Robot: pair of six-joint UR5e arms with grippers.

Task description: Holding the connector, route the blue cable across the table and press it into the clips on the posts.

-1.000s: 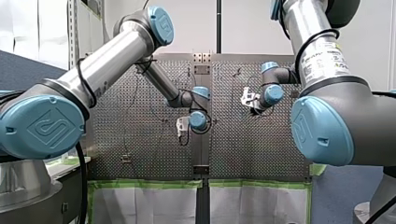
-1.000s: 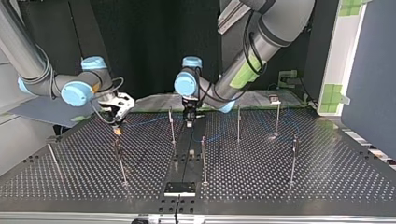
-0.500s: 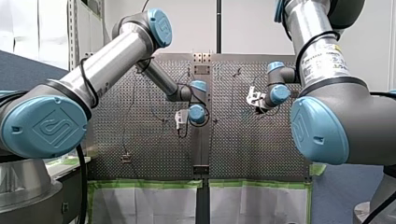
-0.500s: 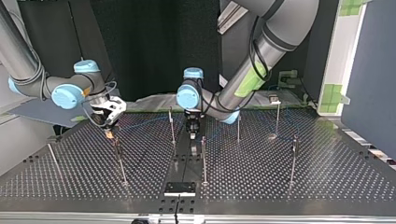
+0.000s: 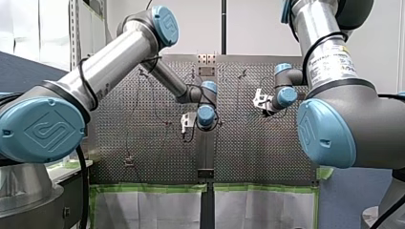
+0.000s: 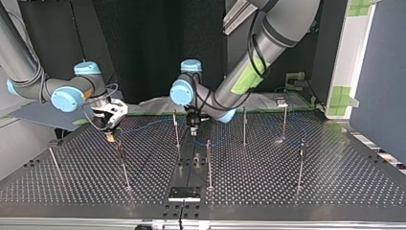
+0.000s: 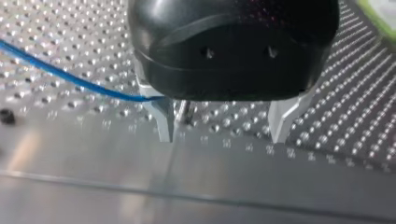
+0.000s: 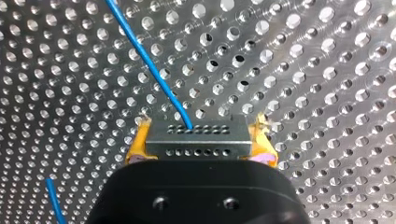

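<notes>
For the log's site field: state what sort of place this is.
Probably a robotics lab test cell: my left arm and my right arm reach over a perforated metal table set with thin posts; green tape marks the surroundings.

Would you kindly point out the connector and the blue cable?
connector (image 8: pixel 198 139): right wrist view, middle of its grey face.
blue cable (image 8: pixel 150 65): right wrist view, stretch ahead of the connector.

A white wall is seen behind the perforated table in the front view, with a dark pole shown before it and green tape laid along white sheets at the table's edge. In the top view a black backdrop is seen behind the table, and a blue-grey partition is stood at the right.
</notes>
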